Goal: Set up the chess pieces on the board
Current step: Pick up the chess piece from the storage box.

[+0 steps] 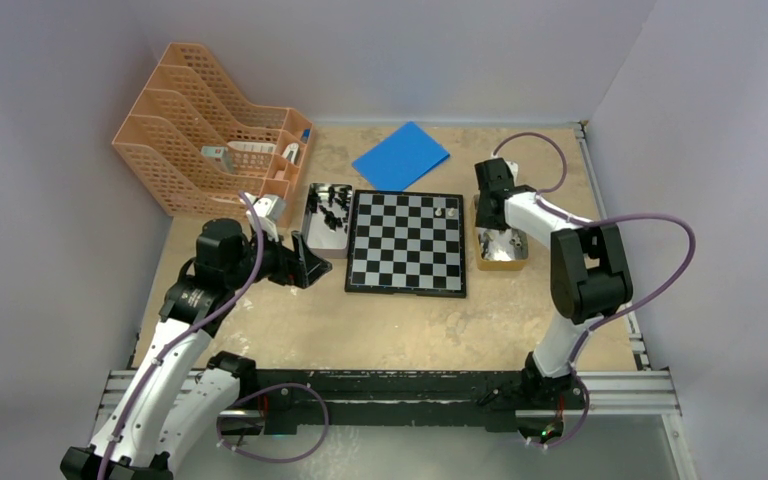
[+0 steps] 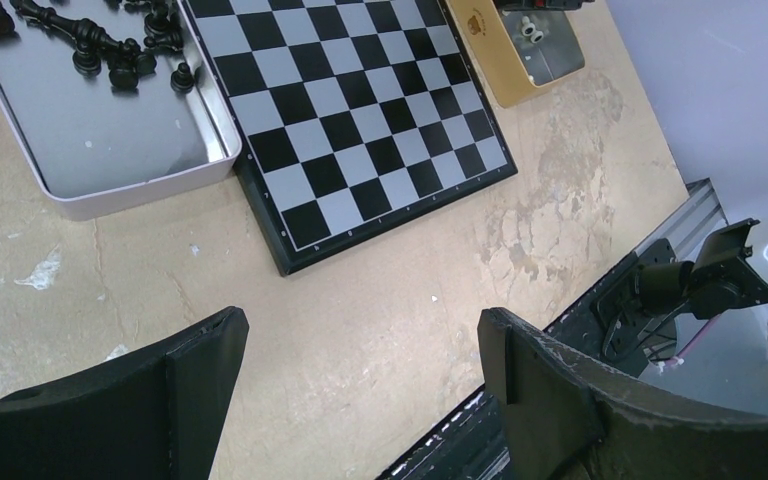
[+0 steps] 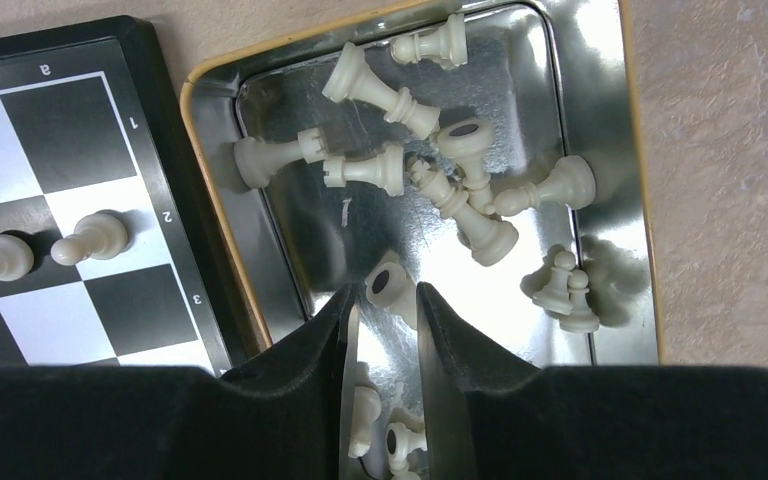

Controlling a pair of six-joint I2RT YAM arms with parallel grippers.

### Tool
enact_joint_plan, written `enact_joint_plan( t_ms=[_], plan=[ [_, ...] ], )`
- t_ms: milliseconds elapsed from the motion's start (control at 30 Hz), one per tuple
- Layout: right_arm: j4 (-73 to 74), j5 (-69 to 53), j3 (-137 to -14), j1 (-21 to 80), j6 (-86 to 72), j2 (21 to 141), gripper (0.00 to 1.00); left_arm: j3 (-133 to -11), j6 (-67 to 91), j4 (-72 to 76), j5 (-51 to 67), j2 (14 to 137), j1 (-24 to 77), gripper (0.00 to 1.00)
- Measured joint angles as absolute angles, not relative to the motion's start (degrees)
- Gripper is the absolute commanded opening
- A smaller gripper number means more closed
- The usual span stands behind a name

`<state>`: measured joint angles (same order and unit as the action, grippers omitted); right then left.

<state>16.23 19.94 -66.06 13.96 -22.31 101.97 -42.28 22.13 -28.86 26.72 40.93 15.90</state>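
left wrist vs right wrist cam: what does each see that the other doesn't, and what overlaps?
Left wrist only: the silver tin holding the black pieces, and the left fingers spread wide apart. Right wrist only: two white pawns standing on squares, white pieces lying jumbled, and the right fingers nearly closed around one white piece; a firm grip isn't clear. Shared: the board and the gold-rimmed tin.

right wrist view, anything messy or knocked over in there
Nothing damaged, but most of the white pieces lie toppled in a jumble inside the tin; only two pawns stand upright on the board.
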Motion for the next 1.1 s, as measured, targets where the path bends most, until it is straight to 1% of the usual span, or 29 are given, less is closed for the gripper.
enact_joint_plan(
  t_ms=[500,667,767,967,1100],
  plan=[
    [16.45,20.01,-66.08,13.93,-21.52,104.99,0.34,-42.28,22.13,-28.86,26.81,40.58,15.9,0.87],
    [16.45,20.03,-66.39,13.8,-21.37,105.25,0.33,-42.28,22.13,-28.86,26.83,40.6,15.9,0.87],
    [16.43,20.1,-66.89,13.78,-21.37,105.65,0.32,-42.28,22.13,-28.86,26.83,40.6,15.9,0.87],
    [16.43,20.08,-66.89,13.8,-21.37,105.65,0.24,-42.28,22.13,-28.86,26.83,40.8,15.9,0.87],
    [16.53,20.29,-66.89,13.8,-21.56,105.65,0.21,-42.28,22.13,-28.86,26.83,41.08,15.9,0.86]
  ],
)
